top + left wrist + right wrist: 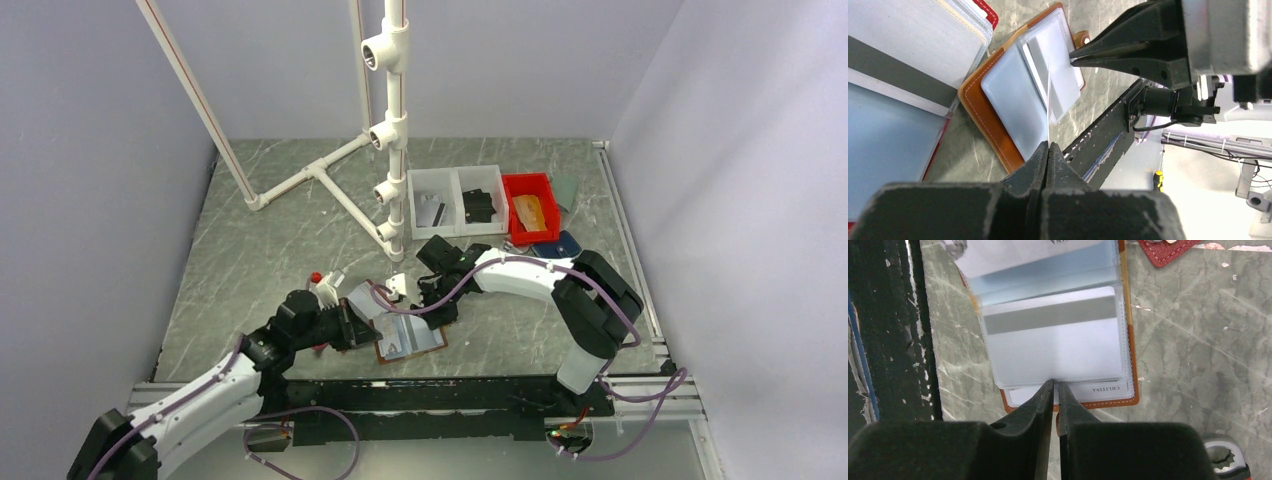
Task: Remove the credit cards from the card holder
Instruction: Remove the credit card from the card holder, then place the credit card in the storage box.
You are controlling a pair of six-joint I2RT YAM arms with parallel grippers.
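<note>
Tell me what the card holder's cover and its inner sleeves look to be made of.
The cover looks like tan leather or imitation leather, going by its matte brown surface and the pale stitching along its edge. The inner sleeves look like thin, clear, flexible plastic with a gloss; the grey stripe of a card shows straight through.

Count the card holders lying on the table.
2. The brown card holder lies open at the front centre. The red card holder lies right beside it, to its left in the top view. Others could be hidden from view.
</note>
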